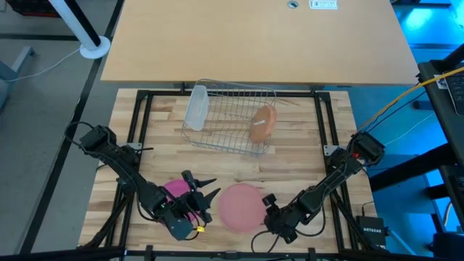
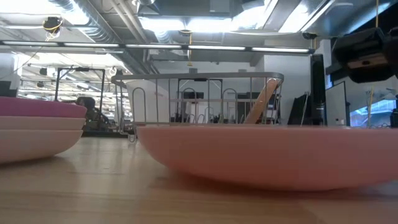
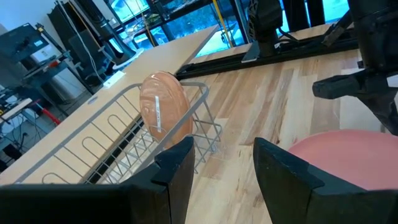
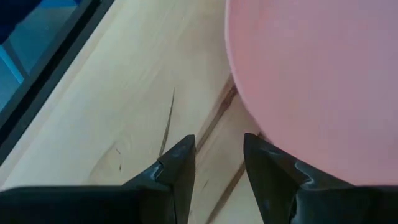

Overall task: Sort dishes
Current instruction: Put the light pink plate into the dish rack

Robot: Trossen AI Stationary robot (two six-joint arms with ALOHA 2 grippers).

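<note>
Right gripper (image 1: 269, 203), jaws parted and empty, waits beside the peach plate (image 1: 240, 206) lying flat on the table; I think it should slide one finger under the rim before closing

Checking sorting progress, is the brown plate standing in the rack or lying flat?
Standing: the brown plate sits on edge inside the wire rack.

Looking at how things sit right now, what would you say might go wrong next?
1. The pale pink plate lies flat on the table, so the open right claw beside its edge may slip off.
2. The left claw hangs above the magenta plate, far enough from the right that a clash is unlikely.
</note>
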